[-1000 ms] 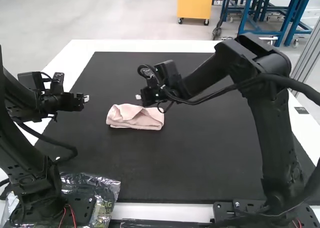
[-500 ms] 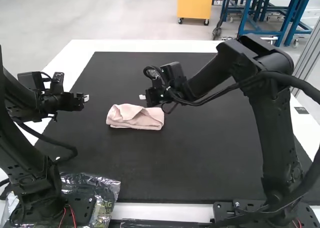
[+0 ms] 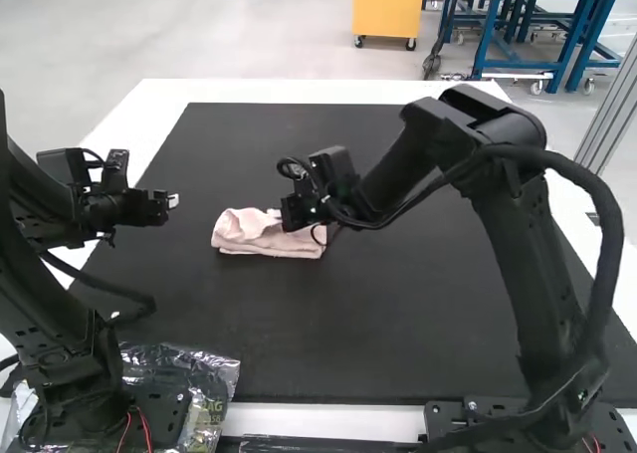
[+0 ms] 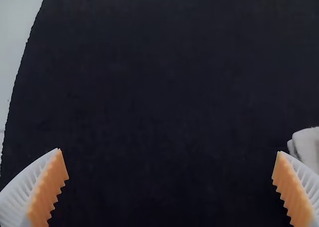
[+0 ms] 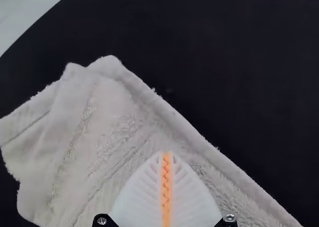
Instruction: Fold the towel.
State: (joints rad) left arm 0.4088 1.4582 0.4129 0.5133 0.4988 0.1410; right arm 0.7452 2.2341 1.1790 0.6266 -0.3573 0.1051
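The pink towel is laid on a black mat, which is spread over the white surface, left of the mat's middle and nearer its far edge. The towel is folded into a small, low bundle, with soft creases and a flap turned over its top; how many layers are stacked cannot be told

The right gripper is held over the towel's far side, and part of the cloth is hidden by it in the high view. Its fingers are clenched, pad pressed to pad, and in the right wrist view they are seen against the towel's fluffy face. No cloth is seen pinched between them; whether the towel is touched by the tips cannot be told

The left gripper is held above the mat's left side, well apart from the towel. Its fingers are released and spread wide, with bare mat seen between them, and the towel's edge is seen just beside one finger in the left wrist view
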